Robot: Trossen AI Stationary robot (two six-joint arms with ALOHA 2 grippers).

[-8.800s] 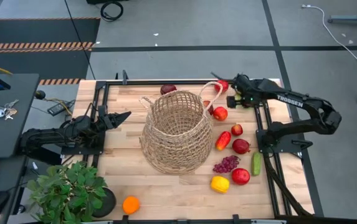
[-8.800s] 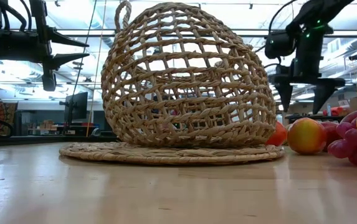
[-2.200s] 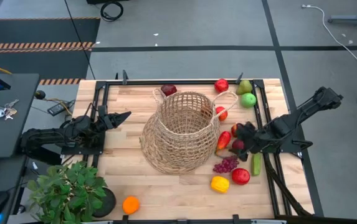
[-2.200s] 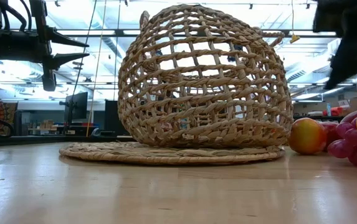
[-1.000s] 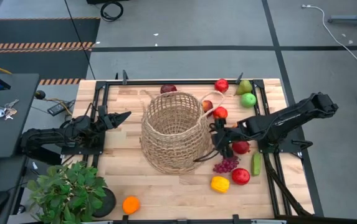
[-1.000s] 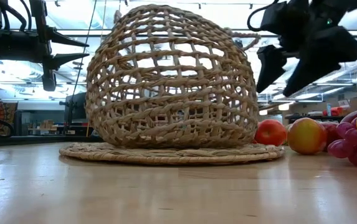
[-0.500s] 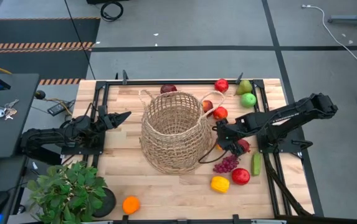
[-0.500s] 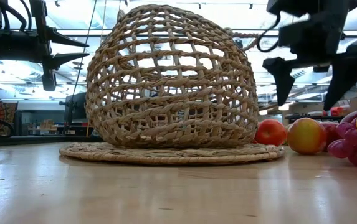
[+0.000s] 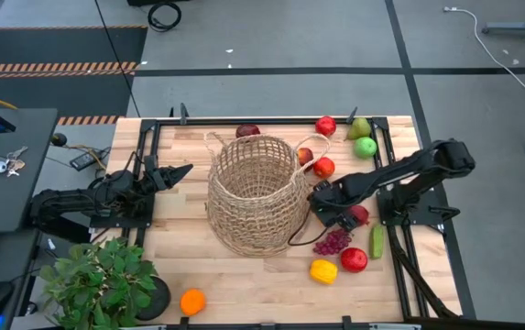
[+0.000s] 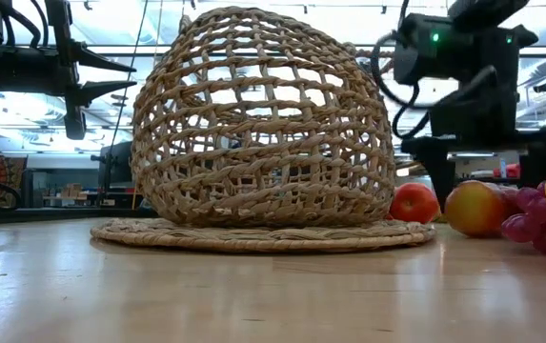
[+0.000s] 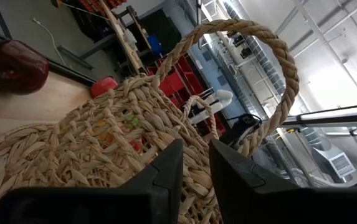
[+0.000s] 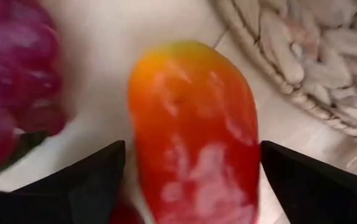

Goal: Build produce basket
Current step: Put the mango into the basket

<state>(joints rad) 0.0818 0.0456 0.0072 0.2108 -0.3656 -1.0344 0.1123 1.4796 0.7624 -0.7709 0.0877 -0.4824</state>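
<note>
Red-orange fruit: an oblong piece of produce (image 12: 194, 130), orange at one end and red at the other, lay on the table just beside the basket's woven base mat, on the side facing the right arm.
Fruit and right gripper: the right gripper (image 12: 190, 180) stood straight over that fruit, one dark finger (image 12: 85, 177) on each side of it, the jaws spread wide and not yet pressed to its skin; nothing was lifted.
Right gripper from above: in the high view the right gripper (image 9: 328, 209) sat low against the basket's right flank, its arm reaching in from the table's right edge.
Basket: the basket (image 9: 253, 191) stood near the middle of the table (image 9: 184, 266) on a flat woven mat (image 10: 253, 233), mouth up, two loop handles (image 11: 253, 68) at the rim.
Grapes: the purple grapes (image 9: 333, 242) lay just beside the fruit, farther from the basket.
Other produce right of the basket: red apples (image 9: 354, 259), a yellow bell pepper (image 9: 322, 270) and a green cucumber (image 9: 377, 241); beyond the rim a green apple (image 9: 366, 146) and a pear (image 9: 360, 127).
Orange: the orange (image 9: 191, 301) lay well apart from the basket, beside the potted plant (image 9: 102, 280).
Left gripper: the left gripper (image 9: 180, 171) was held slightly open and empty, left of the basket.
</note>
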